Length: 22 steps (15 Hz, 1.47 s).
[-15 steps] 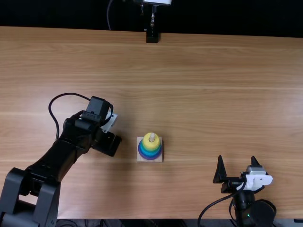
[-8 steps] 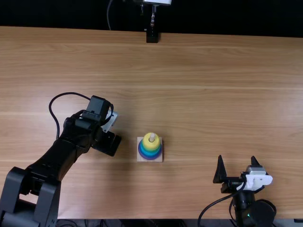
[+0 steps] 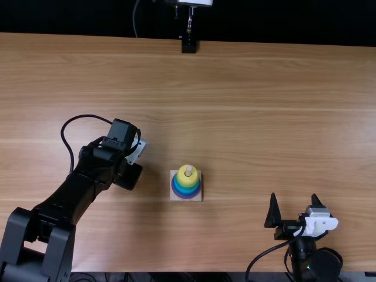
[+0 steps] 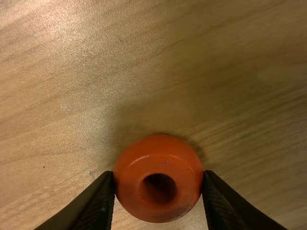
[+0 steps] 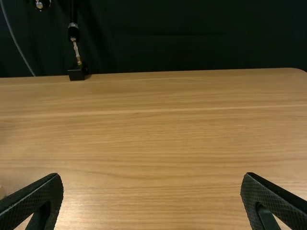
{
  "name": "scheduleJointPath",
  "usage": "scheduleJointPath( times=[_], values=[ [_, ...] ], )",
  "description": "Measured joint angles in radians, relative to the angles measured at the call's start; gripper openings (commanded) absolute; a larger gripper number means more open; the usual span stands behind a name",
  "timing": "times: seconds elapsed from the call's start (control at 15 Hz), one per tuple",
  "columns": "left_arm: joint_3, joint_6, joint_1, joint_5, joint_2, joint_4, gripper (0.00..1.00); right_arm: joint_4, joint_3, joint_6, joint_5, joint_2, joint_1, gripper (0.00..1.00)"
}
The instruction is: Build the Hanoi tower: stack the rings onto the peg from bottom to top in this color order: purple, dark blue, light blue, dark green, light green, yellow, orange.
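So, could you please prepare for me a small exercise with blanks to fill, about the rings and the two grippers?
The left gripper holds a ring whose color is ____.
The topmost ring on the peg is ____.
The lowest ring there is ____.
The right gripper is not shut but ____.

Missing words: orange; yellow; purple; open

I see a light brown wood table (image 3: 264, 117), grain running side to side. Far corner (image 5: 296, 71) rounded in my right wrist view. Behind it: near-black backdrop (image 3: 282, 20), dark green cast. Black block (image 3: 188, 46) at far edge, metal rod (image 3: 190, 24) above, thin grey cable (image 3: 134, 20) alongside. Soft glare on the wood.
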Motion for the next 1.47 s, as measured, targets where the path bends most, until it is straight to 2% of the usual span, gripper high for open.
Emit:
scheduleJointPath(
  times=[0.33,0.4,0.73,1.0,1.2,1.47],
  values=[
    [0.022,0.0,0.0,0.0,0.0,-0.02,0.0,0.0,0.0,0.0,0.0,0.0,0.0,1.0],
    [0.069,-0.002,0.0,0.0,0.0,-0.063,0.0,-0.001,0.0,0.0,0.0,0.0,0.0,1.0],
    [0.318,-0.003,-0.009,0.001,-0.021,-0.466,0.0,-0.001,0.0,0.0,0.0,0.0,0.0,1.0],
    [0.497,-0.024,-0.095,0.005,-0.048,-0.59,0.0,0.0,0.0,0.0,0.0,0.0,0.0,1.0],
    [0.597,-0.07,-0.144,0.005,-0.053,-0.661,0.0,0.0,0.0,0.0,0.0,0.0,0.0,1.0],
    [0.712,-0.144,-0.246,0.005,-0.053,-0.663,0.0,0.0,0.0,0.0,0.0,0.0,0.0,1.0]
  ],
)
